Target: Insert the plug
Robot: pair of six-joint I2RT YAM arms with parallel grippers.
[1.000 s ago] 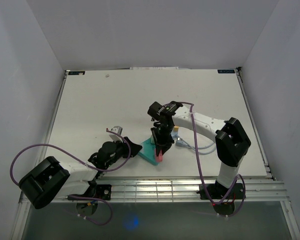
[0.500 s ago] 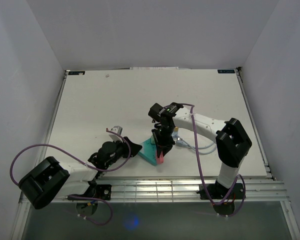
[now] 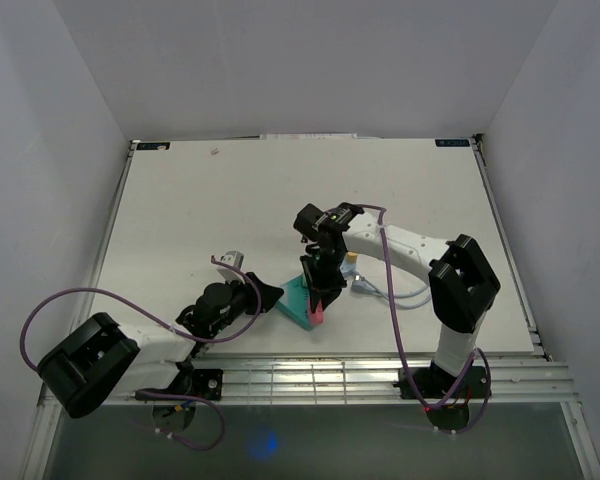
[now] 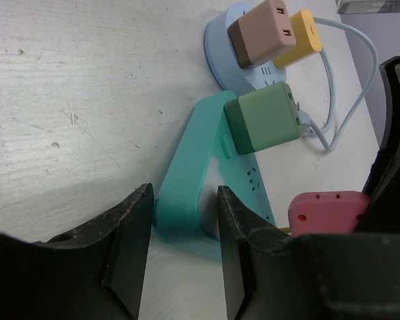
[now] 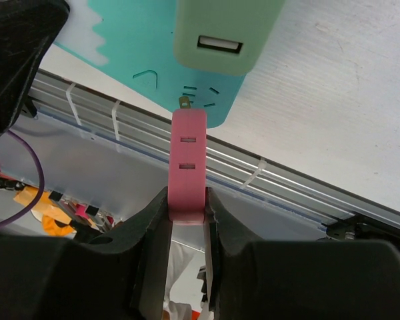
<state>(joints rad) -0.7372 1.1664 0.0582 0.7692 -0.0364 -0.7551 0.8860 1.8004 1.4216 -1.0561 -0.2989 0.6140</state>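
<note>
pink plug (image 5: 188, 153) is pinched tight in the right hand (image 5: 187, 200), one finger pressed flat against each of its sides. it hangs over the near end of the teal power strip (image 4: 187, 173), and a brass prong shows at its tip, right by the slot marks on the strip's face. so it's at the socket, not seated. just beyond it on the same strip sits the green adapter (image 4: 263, 120), plugged in, usb port facing the right wrist camera.

left hand (image 4: 185, 213) comes in low along the surface (image 4: 73, 100), fingers narrow and standing either side of the strip's near-left end. the gap to the teal plastic is tiny, and i cannot tell whether they actually clamp it or only bracket it.

beyond the green adapter lies a round pale blue power strip (image 4: 220, 47), carrying a brown plug (image 4: 263, 30) and a yellow plug (image 4: 300, 37) side by side. its pale cable (image 4: 360, 73) loops away to the right. from above, the whole cluster sits mid-surface, close to the near edge.
</note>
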